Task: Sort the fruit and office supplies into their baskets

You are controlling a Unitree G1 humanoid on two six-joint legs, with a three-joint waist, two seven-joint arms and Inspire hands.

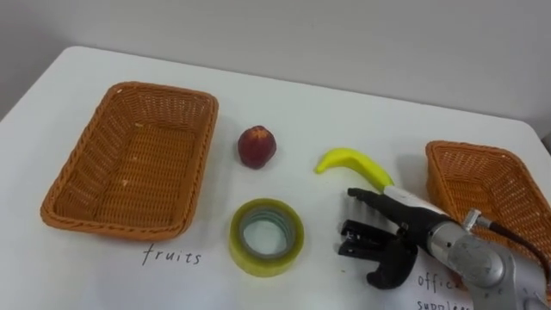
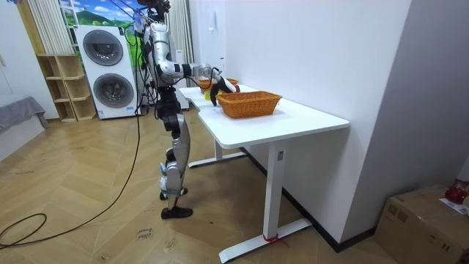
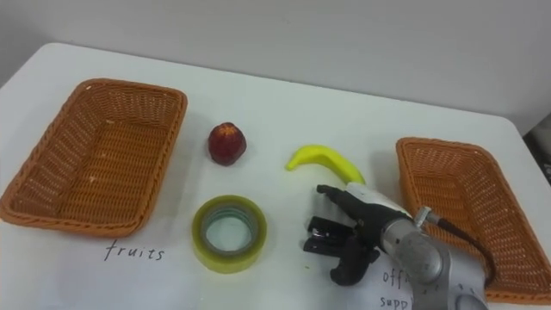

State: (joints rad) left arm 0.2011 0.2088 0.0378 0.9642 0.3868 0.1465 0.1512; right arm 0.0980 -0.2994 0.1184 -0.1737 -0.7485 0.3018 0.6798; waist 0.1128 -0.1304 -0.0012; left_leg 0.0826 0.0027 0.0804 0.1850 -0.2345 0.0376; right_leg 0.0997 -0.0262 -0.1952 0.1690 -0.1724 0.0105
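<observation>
On the white table (image 1: pixel 327 112) a large wicker basket (image 1: pixel 146 164) stands at the left, above the handwritten word "fruits". A smaller wicker basket (image 1: pixel 491 185) stands at the right edge; both hold nothing. Between them lie a red peach-like fruit (image 1: pixel 256 146), a yellow banana (image 1: pixel 349 162) and a yellow-green roll of tape (image 1: pixel 293 237). My right hand (image 1: pixel 413 226) hovers just below the banana and right of the tape. Its fingers are loosely bent, the thumb is spread apart, and a black stapler shows between them.
In the room view I stand at the long side of the table (image 2: pixel 293 117), with a wall behind it. Washing machines (image 2: pixel 110 70) and a shelf stand behind me, and a cardboard box (image 2: pixel 429 213) sits at the room view's right.
</observation>
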